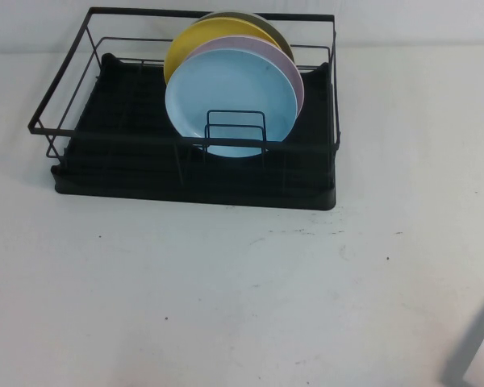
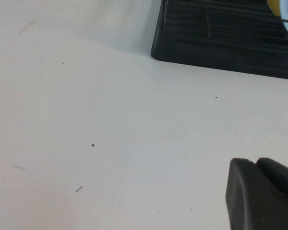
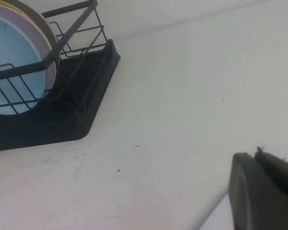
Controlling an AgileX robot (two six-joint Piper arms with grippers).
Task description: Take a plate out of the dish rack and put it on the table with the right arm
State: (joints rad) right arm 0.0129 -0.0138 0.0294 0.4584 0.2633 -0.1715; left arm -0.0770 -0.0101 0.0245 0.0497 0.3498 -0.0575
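Note:
The light blue plate (image 1: 230,101) stands upright at the front of a row of plates in the black wire dish rack (image 1: 129,145), at the back of the white table (image 1: 226,290). The right wrist view shows the plate (image 3: 14,52) and the rack's corner (image 3: 77,105) far from my right gripper (image 3: 256,154), which is shut and empty above the table near a white object. My left gripper (image 2: 253,162) is shut and empty over bare table, short of the rack (image 2: 221,43). Neither arm shows in the high view.
A pale pink plate (image 1: 294,76), a yellow plate (image 1: 198,40) and a dark olive one (image 1: 278,36) stand behind the blue plate. The rack's left half holds no plates. A white object with a printed code lies at the near right corner (image 1: 480,347).

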